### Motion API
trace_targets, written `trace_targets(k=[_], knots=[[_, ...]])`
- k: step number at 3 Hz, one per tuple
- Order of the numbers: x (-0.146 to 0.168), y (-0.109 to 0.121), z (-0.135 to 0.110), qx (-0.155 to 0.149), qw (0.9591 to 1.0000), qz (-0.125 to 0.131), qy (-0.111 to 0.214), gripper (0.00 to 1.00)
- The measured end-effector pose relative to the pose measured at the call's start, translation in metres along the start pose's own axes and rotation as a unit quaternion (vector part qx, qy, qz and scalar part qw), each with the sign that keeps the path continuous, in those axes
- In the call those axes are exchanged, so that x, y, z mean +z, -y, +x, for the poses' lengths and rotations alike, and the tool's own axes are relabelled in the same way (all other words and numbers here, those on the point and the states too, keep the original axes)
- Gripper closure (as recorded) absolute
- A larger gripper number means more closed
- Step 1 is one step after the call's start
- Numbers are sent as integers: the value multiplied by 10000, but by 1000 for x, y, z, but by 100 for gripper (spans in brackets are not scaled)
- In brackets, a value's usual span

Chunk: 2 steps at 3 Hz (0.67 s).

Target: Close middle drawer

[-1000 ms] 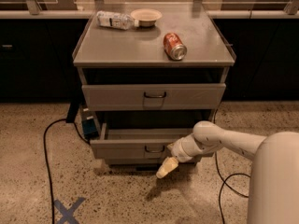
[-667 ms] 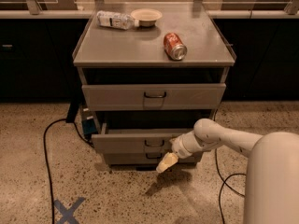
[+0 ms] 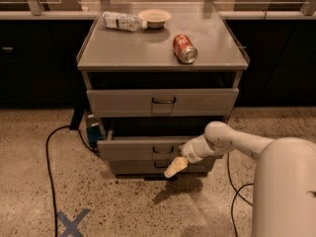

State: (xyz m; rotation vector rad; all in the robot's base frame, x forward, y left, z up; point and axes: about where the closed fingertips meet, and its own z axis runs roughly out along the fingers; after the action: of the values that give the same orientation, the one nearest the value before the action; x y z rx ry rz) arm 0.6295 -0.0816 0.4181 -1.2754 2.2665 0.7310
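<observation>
The middle drawer [image 3: 138, 149] of the grey metal cabinet is pulled out a little, its low flat front standing proud of the cabinet, a small dark wire handle [image 3: 162, 149] at its centre. My gripper [image 3: 174, 168] is at the end of the white arm coming in from the right. It hangs just below and right of that handle, in front of the lowest drawer [image 3: 133, 167], pointing down and left. It holds nothing.
The top drawer [image 3: 163, 101] has a taller front. On the cabinet top [image 3: 123, 48] lie a red soda can [image 3: 184, 48], a plastic bottle [image 3: 121, 20] and a small bowl [image 3: 154, 17]. A black cable [image 3: 49, 152] runs over the floor at left, by a blue tape cross [image 3: 72, 222].
The middle drawer's front has moved back toward the cabinet, and my gripper has followed it slightly in.
</observation>
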Motion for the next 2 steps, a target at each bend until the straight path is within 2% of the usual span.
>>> trace_targets(k=[1,2], knots=[[-9,19,-14,312,9990,-46,302,0],[-16,34,-24,501,9970,-5,585,0]])
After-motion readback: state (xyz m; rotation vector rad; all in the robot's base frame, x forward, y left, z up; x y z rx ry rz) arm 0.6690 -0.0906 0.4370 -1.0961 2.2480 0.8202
